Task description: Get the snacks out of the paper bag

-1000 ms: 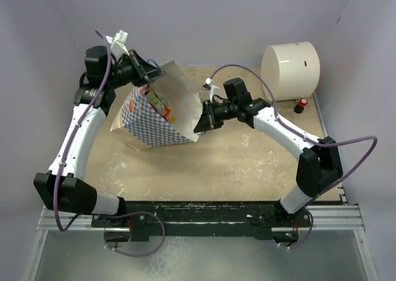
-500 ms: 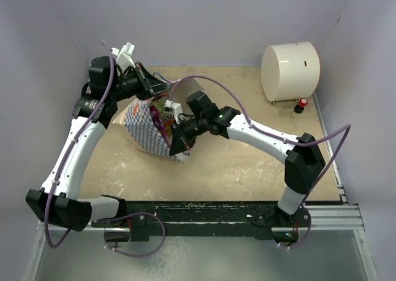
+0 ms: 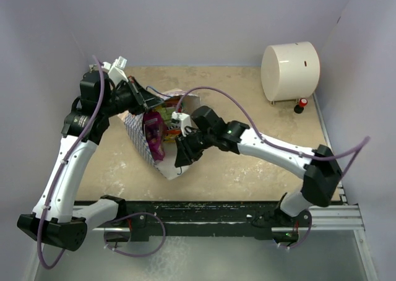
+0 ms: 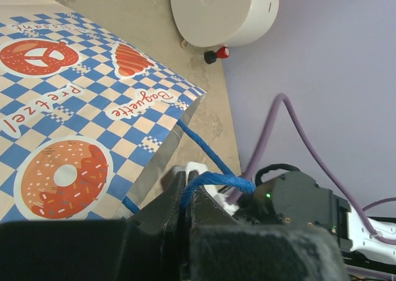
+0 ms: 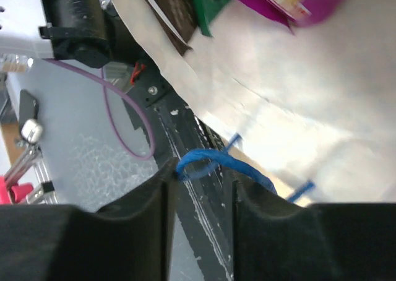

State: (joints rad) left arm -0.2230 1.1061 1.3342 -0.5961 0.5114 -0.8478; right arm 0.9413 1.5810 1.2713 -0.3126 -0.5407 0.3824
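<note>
Since a second ago my right arm has swung left across the worktop (image 3: 260,163). The near lip of the paper bag (image 3: 137,132) has come with it, so the mouth now gapes upward and the magenta pouch (image 3: 153,132) shows inside. The right gripper (image 3: 180,156) has parted, and the near blue cord handle (image 5: 204,160) lies loose between its jaws. The left gripper (image 3: 141,98) stays pinched on the far cord handle (image 4: 216,179), its arm rising along the left edge with the wrist bent inward. The right arm stretches low, elbow by the right edge. The bag sits left of centre.
</note>
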